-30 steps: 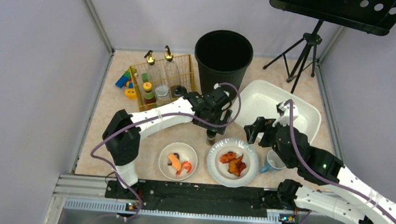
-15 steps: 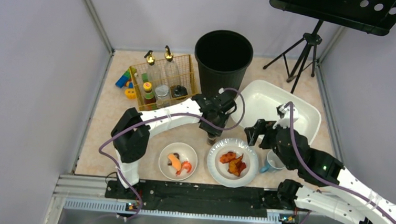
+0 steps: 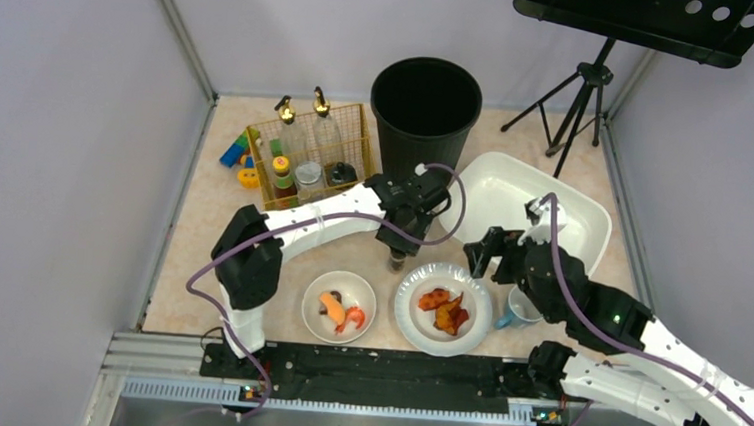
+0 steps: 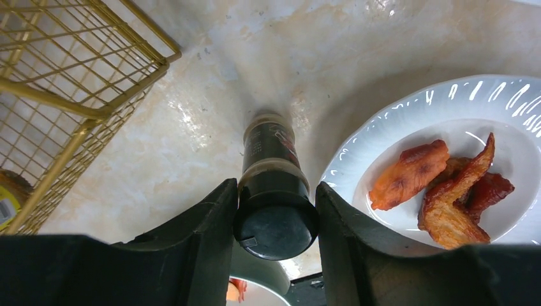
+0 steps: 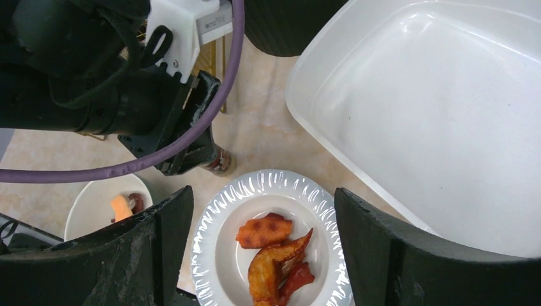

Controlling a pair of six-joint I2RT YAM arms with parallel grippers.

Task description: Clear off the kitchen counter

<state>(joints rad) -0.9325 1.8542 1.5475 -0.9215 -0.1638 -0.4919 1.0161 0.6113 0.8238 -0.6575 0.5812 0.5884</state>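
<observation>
Kitchen counter (image 3: 192, 215): bottle (image 4: 271, 153) just beside plate (image 4: 383, 121) rim, ctr.

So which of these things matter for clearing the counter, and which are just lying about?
Job: kitchen counter, spice bottle, wings plate, shrimp plate, blue mug; probably also the white tub, black bin, wire basket as drop-offs.
Lying about: toy blocks, tripod stand.

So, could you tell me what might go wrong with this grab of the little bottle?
The left gripper grips the small dark bottle only at its round cap, so it may slip or swing when lifted. The bottle stands close beside the plate of wings; a tilt could knock its rim. The right gripper, open above that plate, may crowd the lift.
</observation>
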